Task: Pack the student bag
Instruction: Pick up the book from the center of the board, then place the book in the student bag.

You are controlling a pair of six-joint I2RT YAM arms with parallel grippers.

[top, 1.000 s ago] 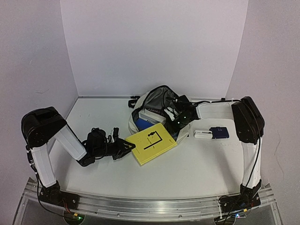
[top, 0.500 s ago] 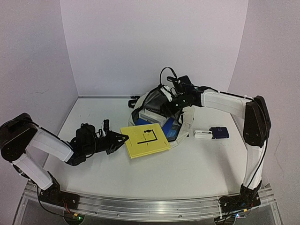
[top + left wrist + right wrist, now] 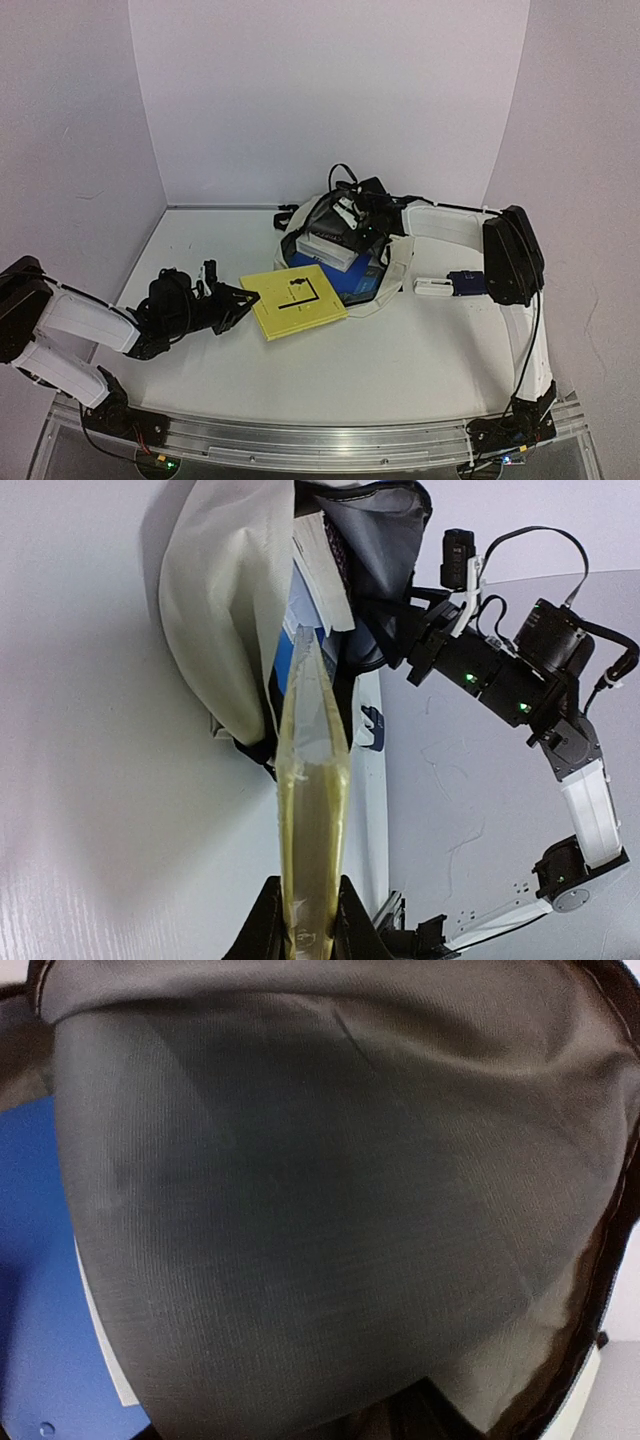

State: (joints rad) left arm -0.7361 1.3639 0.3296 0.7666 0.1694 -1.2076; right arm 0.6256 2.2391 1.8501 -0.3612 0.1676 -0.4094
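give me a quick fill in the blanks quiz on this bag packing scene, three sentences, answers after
1. The yellow book clamped in the left gripper has ____ lines on its cover.
2. The blue book lies ____ the open student bag.
3. The small white item and the dark blue item lie on the table to the bag's ____.

Missing words: black; inside; right
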